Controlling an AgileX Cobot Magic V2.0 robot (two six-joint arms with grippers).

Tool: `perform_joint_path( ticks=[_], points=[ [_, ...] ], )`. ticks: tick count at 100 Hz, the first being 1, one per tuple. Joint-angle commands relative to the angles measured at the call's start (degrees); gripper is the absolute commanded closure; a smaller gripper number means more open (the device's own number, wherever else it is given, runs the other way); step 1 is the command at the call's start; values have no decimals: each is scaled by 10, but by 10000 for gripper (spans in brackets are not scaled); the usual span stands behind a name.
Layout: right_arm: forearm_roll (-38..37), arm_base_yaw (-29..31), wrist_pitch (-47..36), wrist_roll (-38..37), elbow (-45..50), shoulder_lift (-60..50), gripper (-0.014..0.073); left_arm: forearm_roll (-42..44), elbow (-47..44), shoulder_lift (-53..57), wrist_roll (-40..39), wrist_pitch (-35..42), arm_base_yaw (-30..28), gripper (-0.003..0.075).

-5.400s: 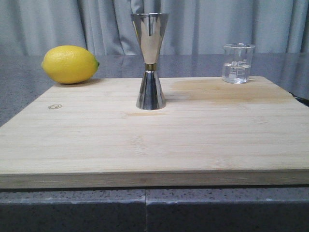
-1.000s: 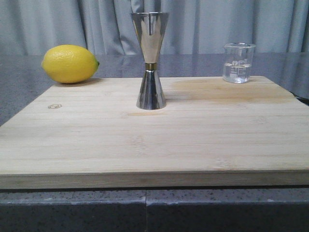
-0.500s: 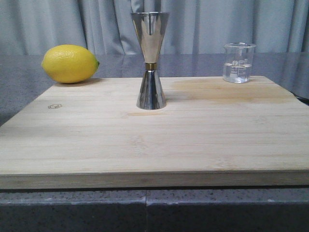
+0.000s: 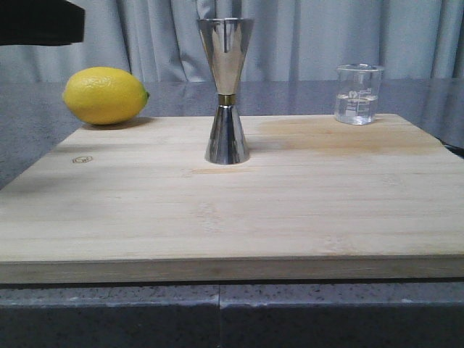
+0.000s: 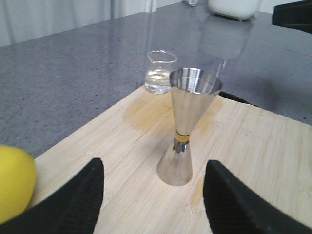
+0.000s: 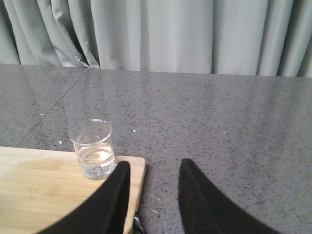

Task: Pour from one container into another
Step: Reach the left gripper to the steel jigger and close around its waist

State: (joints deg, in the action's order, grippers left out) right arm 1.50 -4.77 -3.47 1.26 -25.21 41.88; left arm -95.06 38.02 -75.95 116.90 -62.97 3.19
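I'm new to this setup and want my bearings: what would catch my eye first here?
The tall steel jigger stands upright mid-board on the wooden cutting board. A bright yellow lemon lies at the board's far left corner, and a small glass beaker holding clear liquid stands at the far right corner.

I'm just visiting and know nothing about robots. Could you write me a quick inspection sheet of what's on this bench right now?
Surface: wooden board on a grey speckled counter; a darker patch on the board near the beaker.
Job's things: glass beaker upright at the board's far right corner, holding some clear liquid; steel jigger upright mid-board.
Clutter: lemon at the far left.
Grippers: left gripper open, facing the jigger; right gripper open, beside the beaker; both empty.
Cables: nothing seen.
Surroundings: grey curtain behind.
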Motion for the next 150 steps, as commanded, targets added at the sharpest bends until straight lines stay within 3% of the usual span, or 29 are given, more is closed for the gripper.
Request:
perform_joint_path(
  ticks=[1,19,43,82,109,150],
  points=[
    [-7,-8,-47,1,-23,3,365,-66,17,-20,57,-44,28,295],
    [-7,-12,-47,1,-23,3,365,-110,22,-93,144,-48,90,297],
    [-7,-12,-47,1,-23,3,365,-110,79,-175,145,-48,138,299],
    [-7,-12,-47,1,-23,3,365,-110,156,-236,145,-48,170,299],
    [-7,-12,-47,1,-23,3,365,-110,158,-238,145,-51,179,365],
    [-7,-12,-47,1,-23,3,365,-110,158,-238,152,-50,179,365]
  ],
)
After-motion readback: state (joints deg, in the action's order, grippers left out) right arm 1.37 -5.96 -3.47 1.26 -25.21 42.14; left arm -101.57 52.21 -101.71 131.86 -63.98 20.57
